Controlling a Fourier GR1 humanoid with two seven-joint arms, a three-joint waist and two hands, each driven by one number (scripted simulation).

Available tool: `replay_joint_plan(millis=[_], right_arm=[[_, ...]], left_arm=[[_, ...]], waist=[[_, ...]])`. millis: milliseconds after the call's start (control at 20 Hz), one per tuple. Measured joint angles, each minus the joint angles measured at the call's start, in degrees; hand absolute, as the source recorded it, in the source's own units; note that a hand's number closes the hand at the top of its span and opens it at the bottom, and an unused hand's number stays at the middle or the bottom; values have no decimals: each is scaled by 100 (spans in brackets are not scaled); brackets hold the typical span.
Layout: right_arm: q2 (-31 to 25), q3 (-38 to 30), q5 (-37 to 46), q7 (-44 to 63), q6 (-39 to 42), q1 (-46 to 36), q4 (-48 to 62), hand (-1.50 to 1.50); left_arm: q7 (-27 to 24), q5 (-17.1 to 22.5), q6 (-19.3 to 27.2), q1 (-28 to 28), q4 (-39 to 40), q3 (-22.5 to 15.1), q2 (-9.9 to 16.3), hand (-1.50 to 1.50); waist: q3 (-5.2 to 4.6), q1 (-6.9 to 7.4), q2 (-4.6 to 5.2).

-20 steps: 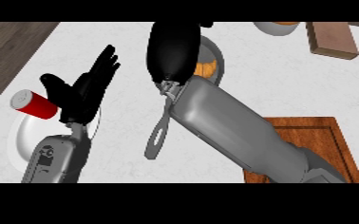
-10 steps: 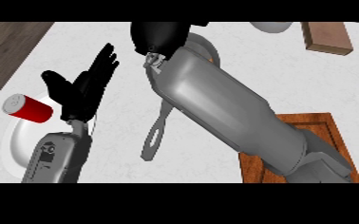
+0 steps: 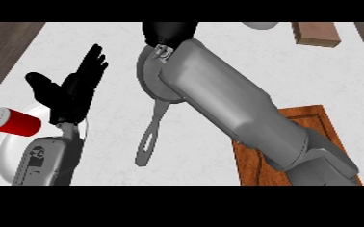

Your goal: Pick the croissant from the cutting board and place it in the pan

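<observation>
Our right hand hangs over the pan, fingers hidden, so we cannot tell its grip; croissant unseen, probably beneath it; next, move away; left hand rests open.

Two smooth grey forearms; black left hand; black right hand, small metallic wrist fitting.

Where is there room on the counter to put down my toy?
Bare counter lies between the left hand and the pan handle, and between the right forearm and the wooden block. It is crowded by the red shaker and plate.
</observation>
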Motion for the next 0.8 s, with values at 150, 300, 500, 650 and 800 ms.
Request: replay_joint_plan(millis=[150, 300, 500, 650, 800], right_arm=[[7, 68, -34, -111, -323, 186, 205, 150], [14, 88, -94, -318, -776, 429, 409, 150], [25, 172, -279, -626, -1465, 718, 745, 150], [31, 261, -444, -780, -1854, 846, 1075, 150], [34, 257, -677, -823, -2056, 962, 1403, 150]], left_arm=[[-15, 22, -2, 48, -27, 81, 57, 0], [-21, 50, 8, 113, -51, 130, 62, 0], [-78, -19, 75, 145, -61, 61, -30, 0], [48, -9, 84, 83, -114, 68, -9, 0], [36, 15, 30, 92, -132, 73, 18, 0]], waist=[[5, -79, 5], [9, -148, 8], [13, -166, 25], [15, -145, 33], [15, -103, 46]])
